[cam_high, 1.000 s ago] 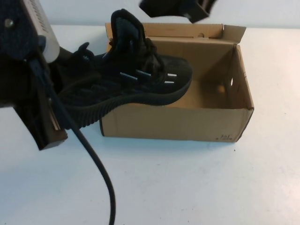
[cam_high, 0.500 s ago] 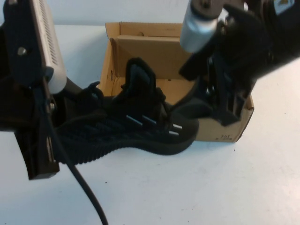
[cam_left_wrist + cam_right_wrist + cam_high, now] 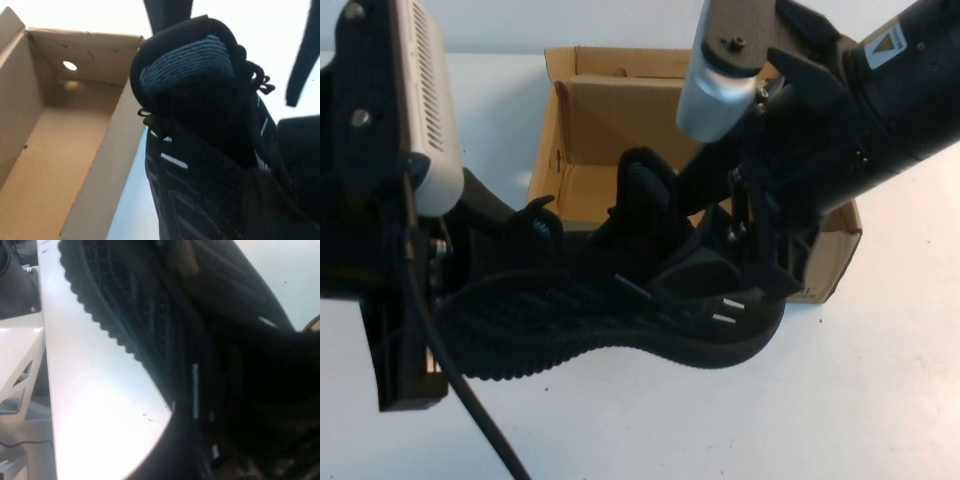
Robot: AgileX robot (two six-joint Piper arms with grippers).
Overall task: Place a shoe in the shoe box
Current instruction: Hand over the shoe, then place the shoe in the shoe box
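Note:
The shoe (image 3: 570, 320), a black sneaker with white dashes and a ridged sole, hangs tilted just in front of the shoe box (image 3: 590, 110), heel to the left. My left gripper (image 3: 460, 245) is shut on its heel collar; the left wrist view shows the shoe (image 3: 200, 165) close up beside the open brown shoe box (image 3: 65, 165). My right gripper (image 3: 745, 270) is open, its fingers straddling the toe end. Two of its fingers (image 3: 305, 55) show spread wide past the tongue. The shoe's dark side fills much of the right wrist view.
A black cable (image 3: 470, 420) trails from the left arm over the white table (image 3: 840, 400). The box's flap lid (image 3: 650, 62) stands open at the back. The right arm's grey tube (image 3: 720, 80) hangs over the box.
The shoe has come from above the box's left end down to the box's near side. The right arm has swung in from the top and lowered over the toe.

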